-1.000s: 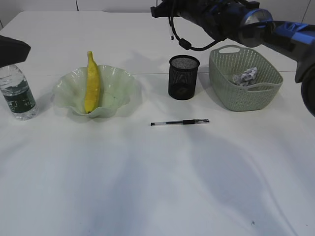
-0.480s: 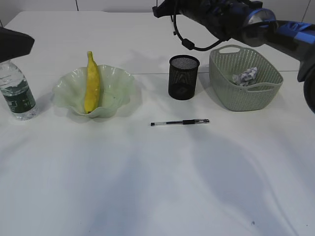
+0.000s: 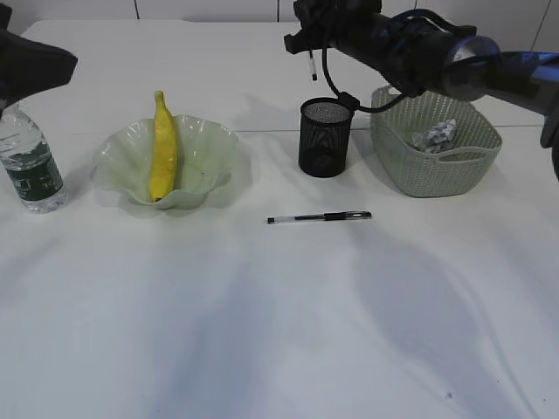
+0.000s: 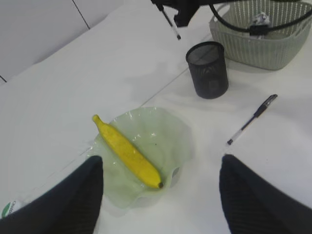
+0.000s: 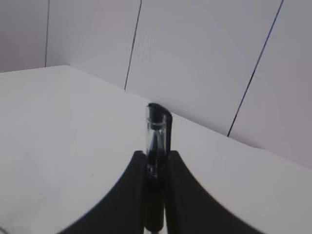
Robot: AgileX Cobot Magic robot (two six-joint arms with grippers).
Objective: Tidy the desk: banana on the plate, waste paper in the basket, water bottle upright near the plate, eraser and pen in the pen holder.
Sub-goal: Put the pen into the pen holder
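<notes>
Pen [image 5: 157,146] delivery is in hand: it is pinched in the closed right gripper [image 3: 307,45] above the pen holder [image 3: 325,136], mid-desk; lowering is needed. Left gripper [image 4: 161,195] is held wide, empty.

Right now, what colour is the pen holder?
Black wire mesh; the pen holder shows best in the exterior view.

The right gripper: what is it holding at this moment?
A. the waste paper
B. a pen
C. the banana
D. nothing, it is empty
B. In the right wrist view the right gripper is shut on a pen, whose clear barrel and dark cap stick out between its fingers; in the exterior view that pen hangs above the pen holder, while a second pen lies on the desk.
</notes>
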